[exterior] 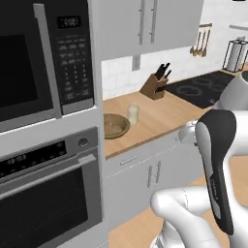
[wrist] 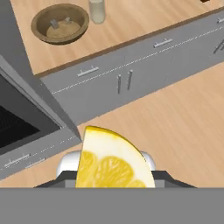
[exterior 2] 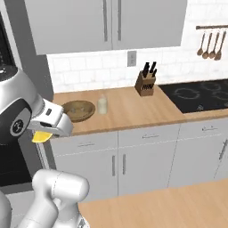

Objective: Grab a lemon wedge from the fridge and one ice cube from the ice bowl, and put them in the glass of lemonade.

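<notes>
Lemon wedge (wrist: 113, 162) gripped in jaws, ice bowl (wrist: 60, 23) beside glass of lemonade (wrist: 97, 10)

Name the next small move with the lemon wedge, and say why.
Probably carry the hand up over the counter toward the glass of lemonade: the lemon wedge is gripped, the hand hangs short of the counter edge, and the glass stands beside the ice bowl.

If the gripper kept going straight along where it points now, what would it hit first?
Probably the wooden floor before the base cabinets; the gripper, shut on the lemon wedge, aims down. Depth is unclear.
</notes>
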Motion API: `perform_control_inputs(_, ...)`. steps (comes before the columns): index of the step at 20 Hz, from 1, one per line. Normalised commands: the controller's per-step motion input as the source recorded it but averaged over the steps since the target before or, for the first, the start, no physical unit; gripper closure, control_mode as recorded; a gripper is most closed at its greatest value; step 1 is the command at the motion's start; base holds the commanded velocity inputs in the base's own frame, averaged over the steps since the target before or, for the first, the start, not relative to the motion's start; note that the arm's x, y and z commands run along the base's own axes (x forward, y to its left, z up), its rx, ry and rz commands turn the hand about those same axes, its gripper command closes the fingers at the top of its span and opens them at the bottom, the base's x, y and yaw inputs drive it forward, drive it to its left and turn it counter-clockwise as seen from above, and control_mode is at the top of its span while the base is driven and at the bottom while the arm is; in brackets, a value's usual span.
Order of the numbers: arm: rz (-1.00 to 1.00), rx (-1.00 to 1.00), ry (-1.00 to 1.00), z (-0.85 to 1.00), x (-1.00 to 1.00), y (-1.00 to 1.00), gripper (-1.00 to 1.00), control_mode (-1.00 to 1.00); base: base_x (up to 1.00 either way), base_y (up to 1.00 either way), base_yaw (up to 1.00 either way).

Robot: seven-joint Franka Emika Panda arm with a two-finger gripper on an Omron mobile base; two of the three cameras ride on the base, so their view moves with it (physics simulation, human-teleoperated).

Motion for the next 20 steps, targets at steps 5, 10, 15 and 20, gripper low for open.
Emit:
perform_control_inputs(5,0.0,0.0,0.0,0.0,0.0,0.0,1.0,1.0,0.9,-0.66,0.64)
perform_control_inputs(10,0.0,0.0,0.0,0.0,0.0,0.0,1.0,1.0,0.8,-0.83,0.56)
perform_control_inputs(15,0.0,0.0,0.0,0.0,0.0,0.0,1.0,1.0,0.4,-0.48,0.31)
perform_control_inputs(20,0.0,0.0,0.0,0.0,0.0,0.0,1.0,1.0,0.4,0.07,0.03)
